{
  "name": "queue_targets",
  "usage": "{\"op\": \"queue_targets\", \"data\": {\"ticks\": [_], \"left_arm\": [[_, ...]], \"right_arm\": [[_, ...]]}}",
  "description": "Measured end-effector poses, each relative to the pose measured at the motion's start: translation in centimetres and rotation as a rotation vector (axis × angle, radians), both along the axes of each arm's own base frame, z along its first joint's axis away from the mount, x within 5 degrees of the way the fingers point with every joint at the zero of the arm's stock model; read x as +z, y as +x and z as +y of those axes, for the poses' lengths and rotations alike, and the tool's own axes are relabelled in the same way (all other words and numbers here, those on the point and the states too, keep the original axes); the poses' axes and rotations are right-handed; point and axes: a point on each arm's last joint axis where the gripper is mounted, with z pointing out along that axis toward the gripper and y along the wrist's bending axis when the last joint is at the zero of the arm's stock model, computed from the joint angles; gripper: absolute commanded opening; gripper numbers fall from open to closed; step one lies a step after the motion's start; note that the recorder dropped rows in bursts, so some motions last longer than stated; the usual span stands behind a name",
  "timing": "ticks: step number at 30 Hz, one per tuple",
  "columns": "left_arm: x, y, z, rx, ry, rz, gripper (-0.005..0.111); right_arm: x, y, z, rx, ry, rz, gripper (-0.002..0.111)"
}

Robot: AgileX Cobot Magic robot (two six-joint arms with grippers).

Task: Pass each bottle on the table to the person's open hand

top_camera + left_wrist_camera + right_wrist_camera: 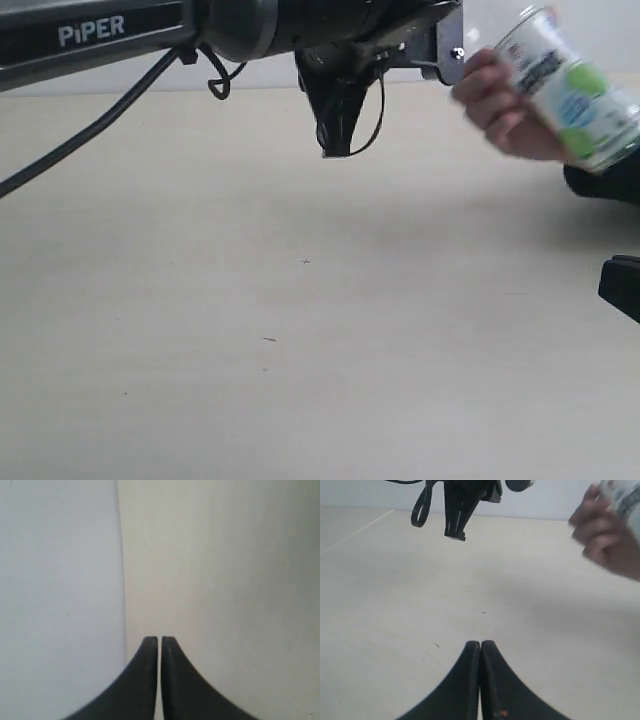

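A person's hand at the upper right holds a white bottle with a lime and white label, tilted and lifted off the table. My left gripper hangs above the table's far side, just left of that hand, fingers pointing down. In the left wrist view it is shut with nothing between the tips. My right gripper is shut and empty, high over the tabletop. The right wrist view also shows the hand, the bottle and the left gripper. No other bottle shows.
The left arm spans the top of the exterior view, with a cable drooping from it. A black part sticks in at the right edge. Small dark specks mark the bare beige tabletop.
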Motion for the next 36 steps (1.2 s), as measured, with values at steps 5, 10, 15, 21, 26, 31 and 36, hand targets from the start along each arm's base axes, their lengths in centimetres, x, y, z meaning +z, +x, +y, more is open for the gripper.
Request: {"op": "queue_targets", "data": {"ticks": [5, 10, 15, 21, 26, 31, 36], "left_arm": [[1.1, 1.2, 2.7, 0.236, -0.225, 0.004, 0.0], [2.9, 2.6, 6.7, 0.4, -0.608, 0.099, 0.0], [3.1, 0.6, 10.4, 0.425, -0.821, 0.049, 0.0], [1.2, -4.6, 13.2, 0.315, -1.182, -0.064, 0.0], [0.6, -9.7, 15.2, 0.187, -1.47, -0.126, 0.0], [-0.1, -12.5, 16.3, 0.132, -1.542, -0.134, 0.0], [-0.6, -13.1, 16.6, 0.136, -1.542, -0.126, 0.0]], "right_arm": [[0.0, 0.0, 0.0, 0.0, 0.0, 0.0, 0.0], [0.0, 0.0, 0.0, 0.0, 0.0, 0.0, 0.0], [0.0, 0.0, 0.0, 0.0, 0.0, 0.0, 0.0], [0.0, 0.0, 0.0, 0.0, 0.0, 0.0, 0.0], [0.0, 0.0, 0.0, 0.0, 0.0, 0.0, 0.0], [0.0, 0.0, 0.0, 0.0, 0.0, 0.0, 0.0], [0.0, 0.0, 0.0, 0.0, 0.0, 0.0, 0.0]]}}
